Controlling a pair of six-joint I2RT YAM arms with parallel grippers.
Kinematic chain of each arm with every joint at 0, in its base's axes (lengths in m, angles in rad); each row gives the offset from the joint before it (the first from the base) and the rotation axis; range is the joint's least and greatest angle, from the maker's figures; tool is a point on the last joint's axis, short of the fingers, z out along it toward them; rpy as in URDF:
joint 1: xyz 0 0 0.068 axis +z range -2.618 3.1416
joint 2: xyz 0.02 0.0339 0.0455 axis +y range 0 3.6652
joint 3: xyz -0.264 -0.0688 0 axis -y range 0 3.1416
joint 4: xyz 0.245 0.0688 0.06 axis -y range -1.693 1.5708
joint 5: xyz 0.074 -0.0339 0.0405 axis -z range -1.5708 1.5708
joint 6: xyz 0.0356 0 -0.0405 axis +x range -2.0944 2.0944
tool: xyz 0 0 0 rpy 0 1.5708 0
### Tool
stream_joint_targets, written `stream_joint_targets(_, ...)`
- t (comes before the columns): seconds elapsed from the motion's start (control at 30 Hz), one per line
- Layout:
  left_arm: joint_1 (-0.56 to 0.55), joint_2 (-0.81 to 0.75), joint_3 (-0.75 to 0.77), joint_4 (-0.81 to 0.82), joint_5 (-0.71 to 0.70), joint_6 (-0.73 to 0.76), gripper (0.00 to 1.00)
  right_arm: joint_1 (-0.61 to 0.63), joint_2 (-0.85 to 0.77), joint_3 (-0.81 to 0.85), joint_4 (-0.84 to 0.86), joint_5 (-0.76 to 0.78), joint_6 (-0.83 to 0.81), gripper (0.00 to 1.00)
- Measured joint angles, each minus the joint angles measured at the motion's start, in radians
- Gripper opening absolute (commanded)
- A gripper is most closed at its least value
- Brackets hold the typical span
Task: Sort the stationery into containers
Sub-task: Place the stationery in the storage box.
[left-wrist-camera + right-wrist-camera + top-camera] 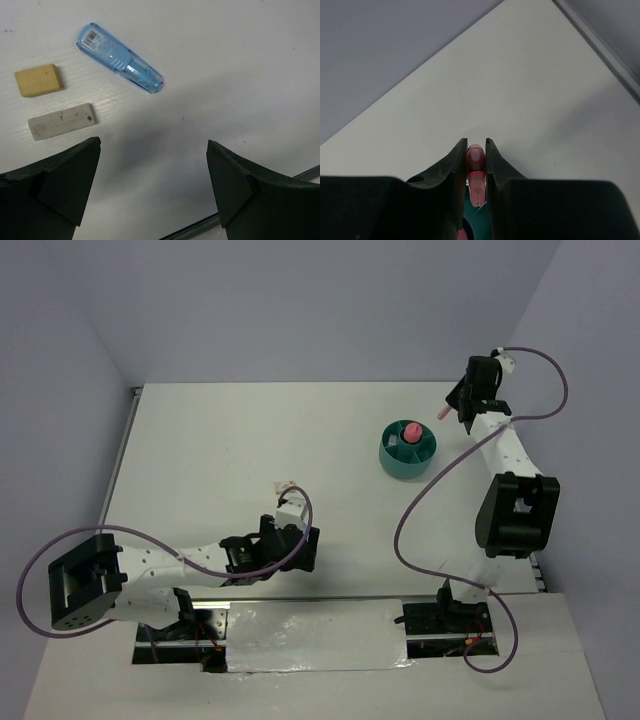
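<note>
At two o'clock from the teal tub, my right gripper is clamped on a pink capsule, lifted, I judge, to clear the wall. My left gripper hangs spread, with the blue capsule, beige eraser and white eraser at eleven o'clock.

tub teal | capsule clear blue | block tan | slab off-white, speckled | piece pink

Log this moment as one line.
right gripper: shut on pink capsule near tub | left gripper: open, empty, above table | loose: blue capsule, beige eraser, white eraser | tub: pink item in centre
</note>
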State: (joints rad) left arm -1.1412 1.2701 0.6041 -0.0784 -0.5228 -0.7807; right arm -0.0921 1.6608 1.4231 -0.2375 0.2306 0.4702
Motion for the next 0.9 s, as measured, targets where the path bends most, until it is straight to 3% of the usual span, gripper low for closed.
stream_joint_targets(0.23, -0.041, 0.004, 0.021, -0.071, -0.028, -0.048, 0.99, -0.006, 0.131, 0.016, 0.000, -0.122, -0.018, 0.02)
stream_joint_targets(0.67, -0.082, -0.038, 0.042, -0.124, -0.055, -0.087, 0.99, 0.000, 0.155, 0.008, 0.026, -0.201, -0.043, 0.10)
stream_joint_targets(0.73, -0.083, -0.038, 0.042, -0.127, -0.057, -0.089, 0.99, 0.002, 0.163, 0.003, 0.032, -0.206, -0.045, 0.15)
stream_joint_targets(0.87, -0.084, -0.038, 0.042, -0.131, -0.065, -0.090, 0.99, 0.006, 0.165, -0.032, 0.046, -0.228, -0.043, 0.47)
stream_joint_targets(0.9, -0.085, -0.038, 0.042, -0.132, -0.067, -0.090, 0.99, 0.008, 0.165, -0.039, 0.050, -0.232, -0.040, 0.51)
